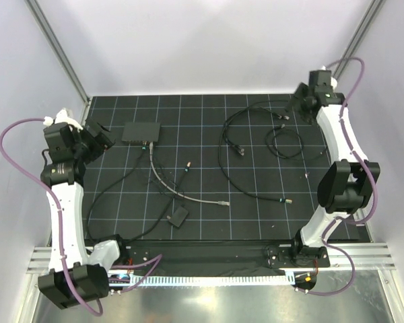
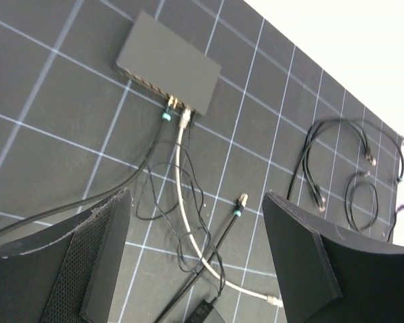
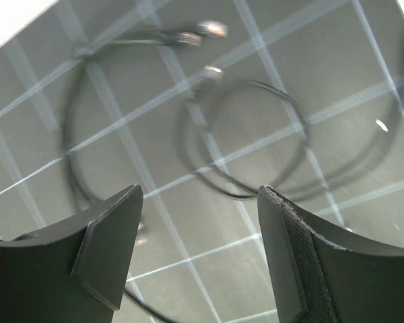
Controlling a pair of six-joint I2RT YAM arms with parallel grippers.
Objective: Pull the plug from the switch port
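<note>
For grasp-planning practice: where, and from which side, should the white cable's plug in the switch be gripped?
Probably the white cable's plug body just outside the switch, from above, jaws across its width: it juts flat from the port edge, cable trailing away.

No writing, label, brand or number can be read in any view. The switch (image 2: pixel 167 64) shows a plain dark top, and anything printed beside its ports is too small to make out. The white lines on the counter (image 1: pixel 256 215) form only a grid.
</note>
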